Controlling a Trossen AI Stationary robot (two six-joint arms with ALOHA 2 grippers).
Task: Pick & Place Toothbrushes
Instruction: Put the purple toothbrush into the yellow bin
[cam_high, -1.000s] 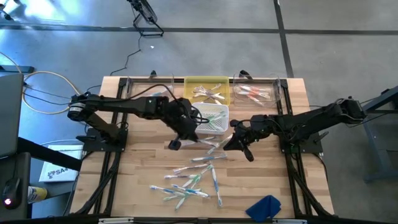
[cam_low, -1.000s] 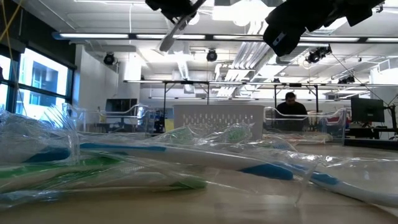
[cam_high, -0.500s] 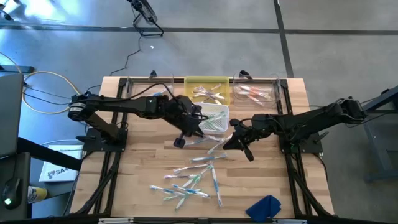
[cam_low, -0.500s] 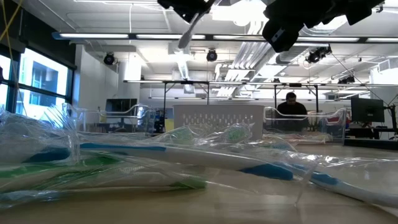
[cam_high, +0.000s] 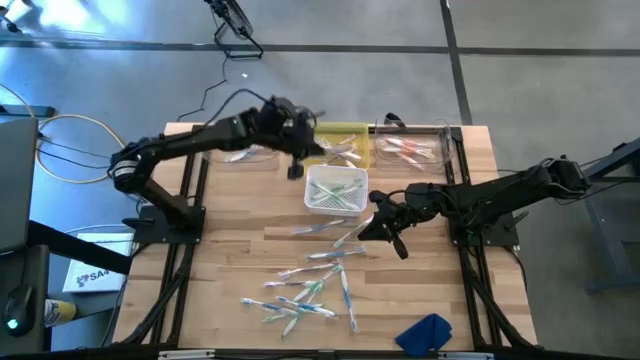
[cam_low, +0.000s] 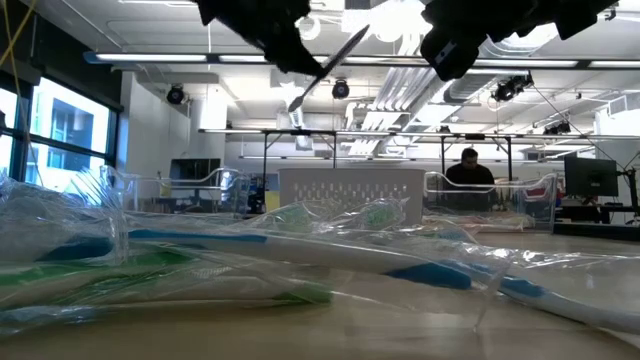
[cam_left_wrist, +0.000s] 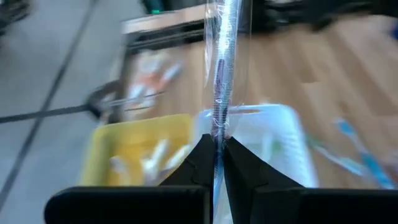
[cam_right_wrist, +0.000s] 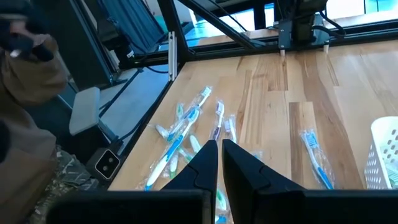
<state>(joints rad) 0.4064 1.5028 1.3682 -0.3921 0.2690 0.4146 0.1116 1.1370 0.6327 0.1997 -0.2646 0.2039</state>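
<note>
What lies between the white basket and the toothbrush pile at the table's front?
High view: between white basket and toothbrush pile, several loose toothbrushes lie on bare wood.

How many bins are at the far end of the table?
3, side by side or nearly so: a yellow bin in the middle, a clear bin to its right, and another clear bin to its left, partly under the left arm.

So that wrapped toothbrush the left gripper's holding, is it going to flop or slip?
The toothbrush probably stays stiff: it sticks out straight from the shut left gripper. Its clear, glossy wrapper looks slick, so it may slide or twist in that narrow pinch. It seems light, held near its middle.
</note>
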